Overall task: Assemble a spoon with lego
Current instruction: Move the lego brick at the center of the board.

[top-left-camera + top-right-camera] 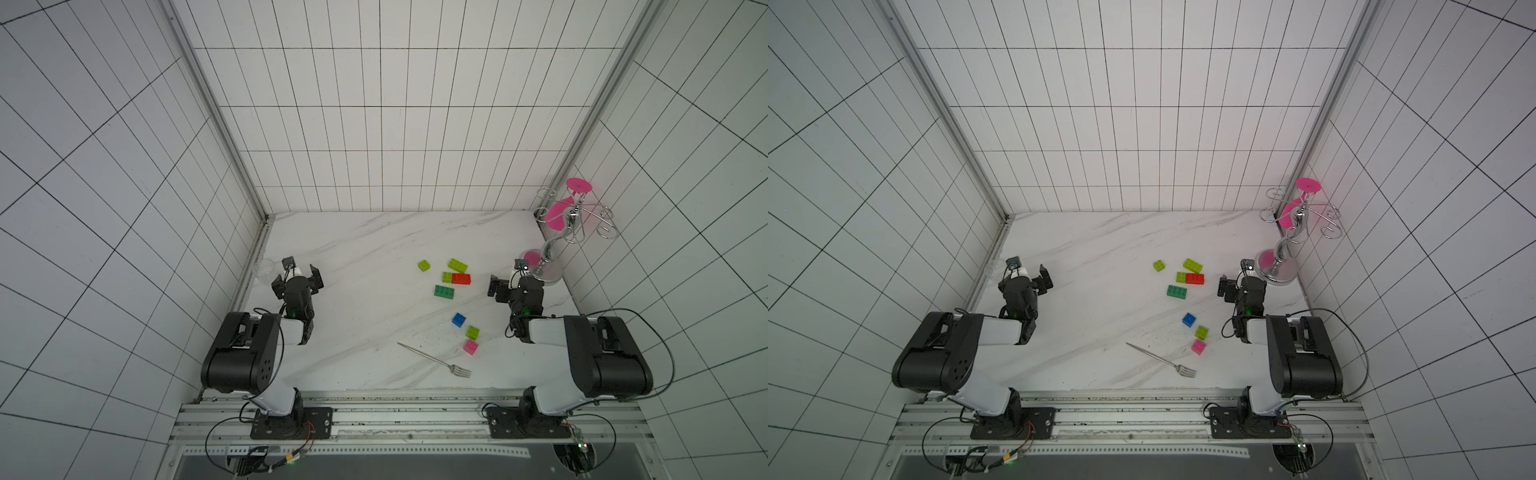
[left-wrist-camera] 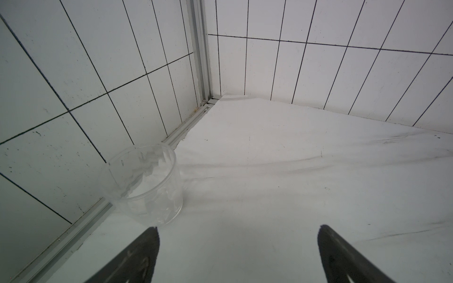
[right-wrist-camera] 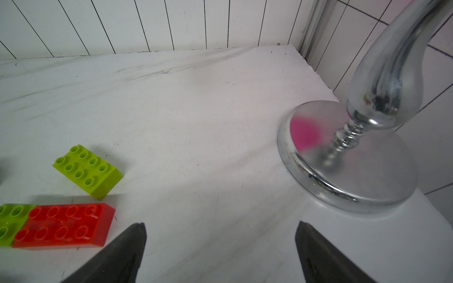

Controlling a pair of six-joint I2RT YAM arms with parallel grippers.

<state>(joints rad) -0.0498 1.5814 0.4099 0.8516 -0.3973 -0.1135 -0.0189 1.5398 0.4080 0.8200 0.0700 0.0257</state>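
Observation:
The lego lies loose on the marble table (image 1: 353,257), right of centre; no spoon is in view. At the back are a small lime brick (image 1: 424,265), a long lime brick (image 1: 457,265) (image 3: 88,170), a red brick (image 1: 461,279) (image 3: 63,225) joined to a lime one (image 3: 11,223), and a dark green brick (image 1: 444,291). Nearer the front lie blue (image 1: 458,319), lime (image 1: 472,332) and pink (image 1: 470,346) squares. My left gripper (image 1: 296,277) (image 2: 239,229) is open and empty at the left wall. My right gripper (image 1: 515,279) (image 3: 220,225) is open and empty, just right of the red brick.
A metal fork (image 1: 436,360) lies near the front edge. A clear plastic cup (image 2: 144,183) (image 1: 264,270) stands against the left wall, close to my left gripper. A chrome stand (image 1: 548,272) (image 3: 348,166) holding a pink glass (image 1: 559,216) fills the back right corner.

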